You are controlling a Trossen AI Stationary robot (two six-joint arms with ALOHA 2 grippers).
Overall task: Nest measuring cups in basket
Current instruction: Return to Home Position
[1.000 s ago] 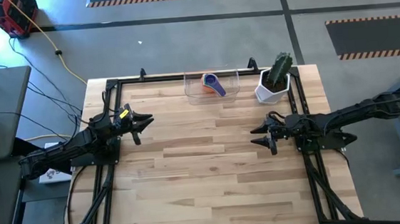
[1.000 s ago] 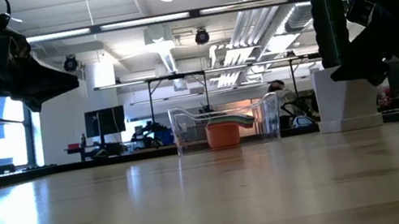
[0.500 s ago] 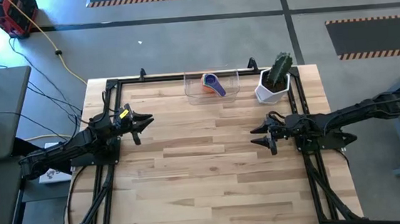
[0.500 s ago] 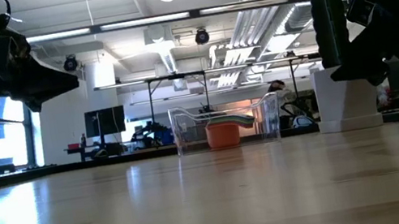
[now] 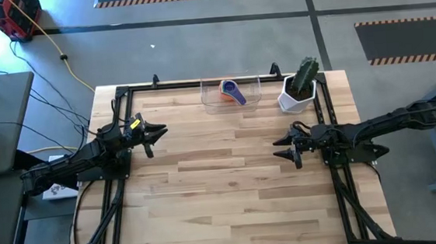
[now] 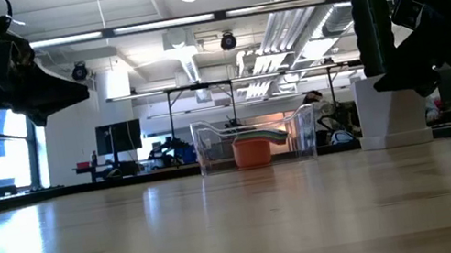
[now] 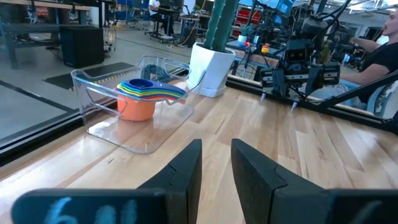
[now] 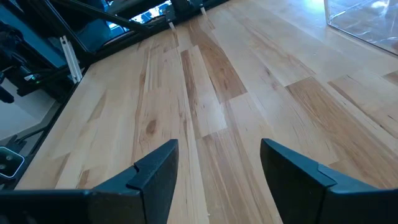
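The measuring cups [image 5: 231, 92] sit stacked one inside another in the clear basket [image 5: 210, 103] at the table's far edge, the orange one lowest and the blue one on top, their handles fanned out. The left wrist view shows the stack [image 7: 146, 94] inside the basket [image 7: 93, 84], and the low view shows it too [image 6: 253, 148]. My left gripper [image 5: 162, 131] hovers near the table's left side, open by a narrow gap [image 7: 216, 155], pointing toward the basket. My right gripper [image 5: 277, 148] hovers right of centre, half open [image 8: 217, 163] over bare wood.
A white pot with a green cactus [image 5: 299, 84] stands right of the basket at the far right corner. A black frame [image 5: 122, 90] runs along the table's edges. Bare wooden tabletop [image 5: 223, 192] lies between and in front of both arms.
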